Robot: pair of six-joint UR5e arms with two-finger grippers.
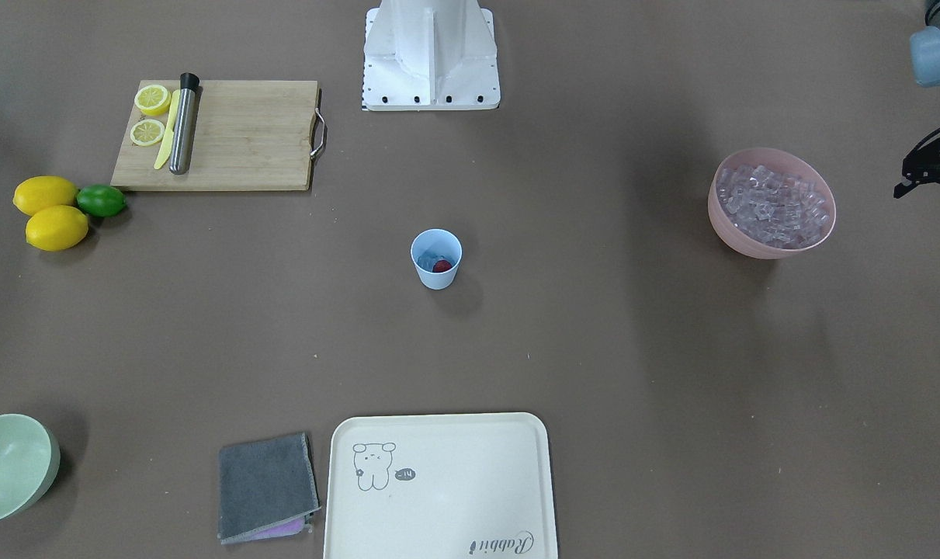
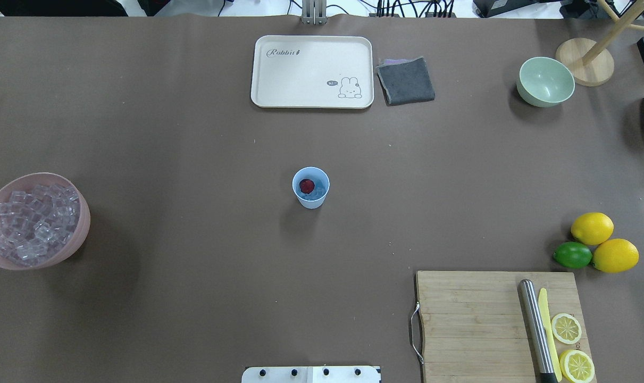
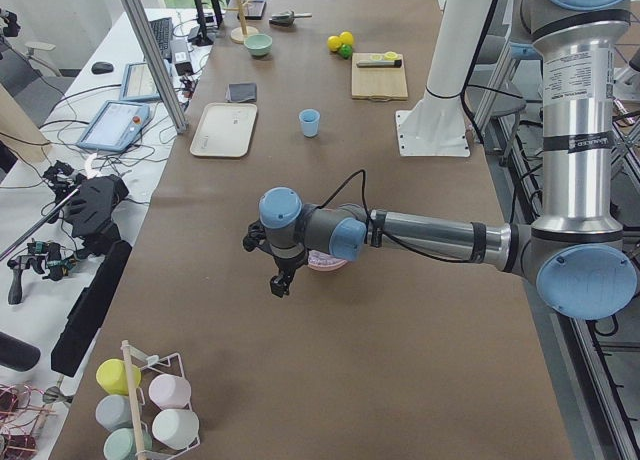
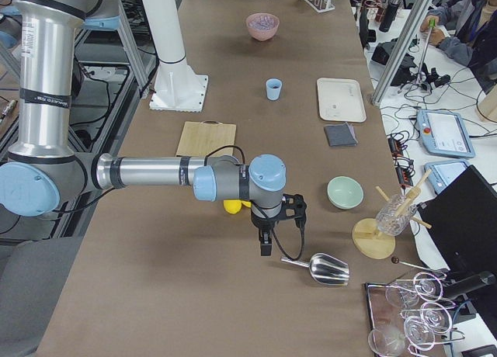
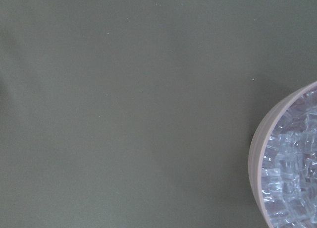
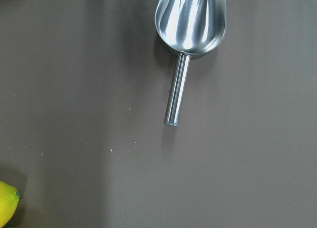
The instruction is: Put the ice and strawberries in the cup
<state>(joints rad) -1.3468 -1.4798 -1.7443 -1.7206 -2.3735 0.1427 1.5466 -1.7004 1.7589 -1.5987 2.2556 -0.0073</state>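
Note:
The light blue cup [image 1: 436, 260] stands upright mid-table, also in the overhead view [image 2: 311, 187]. Inside it lie the red strawberry [image 1: 442, 266] [image 2: 306, 185] and a few clear ice cubes [image 2: 317, 193]. More ice [image 1: 772, 203] [image 5: 292, 178] fills the pink bowl [image 1: 737, 241] [image 2: 82, 229]. My left gripper [image 3: 280, 285] hangs beside the pink bowl, away from the cup; only part of it shows at the front view's edge [image 1: 931, 167], and it is open. My right gripper [image 4: 264, 244] hangs above the table near a metal scoop; it is open.
The metal scoop [image 6: 190, 20] [image 4: 326, 270] lies empty on the table. A wooden cutting board [image 2: 492, 324] holds lemon slices, a yellow knife and a steel muddler. Two lemons [image 2: 592, 227] and a lime [image 2: 572, 255] lie beside it. A cream tray [image 2: 311, 72], grey cloth [image 2: 406, 80] and pale green bowl [image 2: 545, 81] stand at the far edge.

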